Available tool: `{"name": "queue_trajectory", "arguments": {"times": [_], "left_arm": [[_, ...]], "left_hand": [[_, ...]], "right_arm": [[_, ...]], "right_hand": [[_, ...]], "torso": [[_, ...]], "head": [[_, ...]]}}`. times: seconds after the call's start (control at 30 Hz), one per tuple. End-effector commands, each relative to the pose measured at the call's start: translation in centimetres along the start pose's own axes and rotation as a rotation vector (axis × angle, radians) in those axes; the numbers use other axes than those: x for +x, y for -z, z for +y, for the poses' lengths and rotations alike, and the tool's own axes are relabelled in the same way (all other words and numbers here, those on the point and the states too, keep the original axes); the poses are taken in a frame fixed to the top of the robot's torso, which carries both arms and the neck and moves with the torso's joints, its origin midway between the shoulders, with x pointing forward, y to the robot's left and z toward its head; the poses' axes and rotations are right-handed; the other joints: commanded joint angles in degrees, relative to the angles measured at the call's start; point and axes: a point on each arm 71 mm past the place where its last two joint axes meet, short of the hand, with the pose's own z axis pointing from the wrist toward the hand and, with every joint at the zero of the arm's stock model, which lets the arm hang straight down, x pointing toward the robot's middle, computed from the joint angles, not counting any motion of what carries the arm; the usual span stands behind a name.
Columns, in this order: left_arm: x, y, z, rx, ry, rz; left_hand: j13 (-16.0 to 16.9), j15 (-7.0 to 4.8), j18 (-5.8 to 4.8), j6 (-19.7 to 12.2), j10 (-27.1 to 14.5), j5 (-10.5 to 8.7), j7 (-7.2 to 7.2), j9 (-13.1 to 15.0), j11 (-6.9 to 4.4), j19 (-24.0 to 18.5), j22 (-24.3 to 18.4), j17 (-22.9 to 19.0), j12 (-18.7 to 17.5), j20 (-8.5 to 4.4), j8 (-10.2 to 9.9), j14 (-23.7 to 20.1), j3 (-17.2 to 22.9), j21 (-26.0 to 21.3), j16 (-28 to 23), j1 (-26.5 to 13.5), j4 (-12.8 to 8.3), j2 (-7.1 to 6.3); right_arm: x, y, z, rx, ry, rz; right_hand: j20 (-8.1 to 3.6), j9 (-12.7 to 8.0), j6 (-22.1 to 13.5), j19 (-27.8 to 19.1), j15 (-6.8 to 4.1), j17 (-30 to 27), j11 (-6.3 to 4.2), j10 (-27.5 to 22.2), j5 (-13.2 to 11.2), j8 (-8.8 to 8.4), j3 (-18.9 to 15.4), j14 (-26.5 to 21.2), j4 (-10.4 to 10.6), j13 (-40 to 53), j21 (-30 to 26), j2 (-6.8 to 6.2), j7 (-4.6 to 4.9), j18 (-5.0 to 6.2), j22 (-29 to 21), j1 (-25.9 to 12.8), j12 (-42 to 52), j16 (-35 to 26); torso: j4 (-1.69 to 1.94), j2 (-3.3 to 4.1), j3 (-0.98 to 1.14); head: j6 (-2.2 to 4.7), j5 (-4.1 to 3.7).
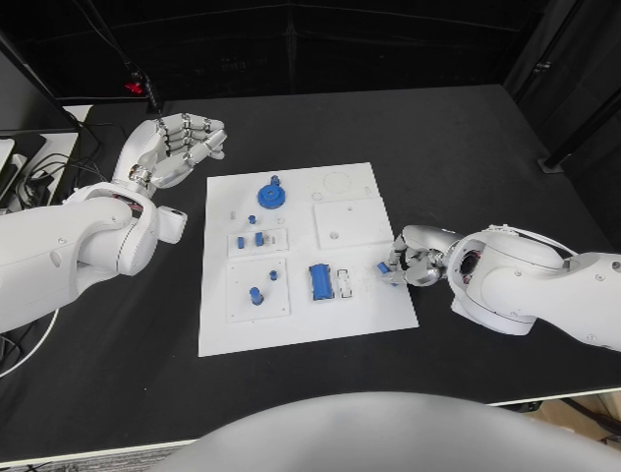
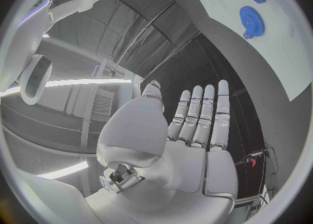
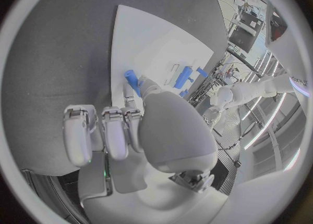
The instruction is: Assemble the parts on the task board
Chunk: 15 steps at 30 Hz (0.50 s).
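Right silver hand (image 1: 413,264) pinches small blue plastic part (image 3: 132,78) at white task board (image 1: 376,324) edge, could slip if tilted; left silver hand (image 1: 181,144) spread, idle.

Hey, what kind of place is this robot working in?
Probably a robotics lab test bench: a flat white task board with small blue plastic parts on a black table, dark curtains behind.

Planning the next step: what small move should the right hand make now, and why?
Probably carry the small blue part inward over the white task board: the right hand pinches it at the board's right edge, while the left hand waits flat and empty off the far-left corner.
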Motion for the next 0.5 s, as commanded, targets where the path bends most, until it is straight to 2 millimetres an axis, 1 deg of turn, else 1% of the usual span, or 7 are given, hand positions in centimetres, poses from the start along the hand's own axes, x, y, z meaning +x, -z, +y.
{"name": "queue_trajectory", "arguments": {"times": [0.03, 0.23, 0.27, 0.43, 0.5], "left_arm": [[0.0, -0.1, -0.1, 0.006, 0.006, 0.003], [0.1, -0.1, -0.1, 0.006, 0.007, 0.004], [0.1, -0.1, -0.1, 0.006, 0.007, 0.004], [0.1, -0.2, -0.1, 0.006, 0.007, 0.004], [0.1, -0.2, -0.1, 0.005, 0.007, 0.005]], "left_hand": [[-0.09, -0.07, 0.59, 0.48, 0.06, 0.37, 3.56, -0.04, -0.49, 0.28, -0.07, -0.07, 0.38, 0.03, 0.22, 0.34, -0.20, 0.18, 0.39, 0.70, -0.08, -0.07], [-0.09, -0.07, 0.59, 0.48, 0.06, 0.37, 3.56, -0.04, -0.49, 0.28, -0.07, -0.07, 0.38, 0.03, 0.22, 0.34, -0.20, 0.18, 0.39, 0.70, -0.08, -0.07], [-0.09, -0.07, 0.59, 0.48, 0.06, 0.37, 3.56, -0.04, -0.49, 0.28, -0.07, -0.07, 0.38, 0.03, 0.22, 0.34, -0.20, 0.18, 0.39, 0.70, -0.08, -0.07], [-0.09, -0.07, 0.59, 0.48, 0.06, 0.37, 3.56, -0.04, -0.49, 0.28, -0.07, -0.07, 0.38, 0.03, 0.22, 0.34, -0.20, 0.18, 0.39, 0.70, -0.08, -0.07], [-0.09, -0.07, 0.59, 0.48, 0.06, 0.37, 3.56, -0.04, -0.49, 0.28, -0.07, -0.07, 0.38, 0.03, 0.22, 0.34, -0.20, 0.18, 0.39, 0.70, -0.08, -0.07]], "right_arm": [[0.3, 0.5, 0.0, -0.035, -0.157, -0.003], [0.2, 1.3, 0.3, -0.064, -0.282, 0.003], [0.2, 1.3, 0.4, -0.068, -0.301, 0.005], [0.3, 1.5, 0.6, -0.082, -0.379, 0.025], [0.3, 1.5, 0.6, -0.083, -0.410, 0.038]], "right_hand": [[-0.01, -1.88, 1.63, 5.97, -0.09, 15.10, -0.40, 6.05, 1.30, -0.08, 0.57, 6.05, -0.25, 15.05, 0.17, -1.28, -1.00, -0.42, 15.09, -0.40, 0.15, 0.14], [-0.15, -2.08, 2.74, 5.97, -0.23, 15.10, -0.56, 6.05, 4.82, -1.09, 1.12, 6.05, -0.89, 15.05, 0.17, -2.07, -1.12, -0.42, 15.09, -1.27, 0.15, 0.14], [-0.16, -2.10, 2.83, 5.97, -0.25, 15.10, -0.56, 6.05, 5.16, -1.21, 1.12, 6.05, -0.95, 15.05, 0.17, -2.13, -1.13, -0.42, 15.09, -1.37, 0.15, 0.14], [-0.21, -2.17, 3.10, 5.97, -0.30, 15.10, -0.57, 6.05, 6.34, -1.68, 1.01, 6.05, -1.22, 15.05, 0.17, -2.38, -1.12, -0.42, 15.09, -1.79, 0.15, 0.14], [-0.25, -2.20, 3.31, 5.97, -0.32, 15.10, -0.57, 6.05, 7.48, -1.98, 0.77, 6.05, -1.32, 15.05, 0.17, -2.50, -1.12, -0.42, 15.09, -2.18, 0.15, 0.14]], "torso": [[-0.01, -0.04, -0.04], [0.07, -0.02, -0.06], [0.07, 0.00, -0.03], [0.06, 0.06, 0.01], [0.05, 0.05, 0.00]], "head": [[-0.01, 0.00], [-0.01, -0.07], [-0.01, -0.04], [-0.01, 0.19], [-0.01, 0.25]]}}
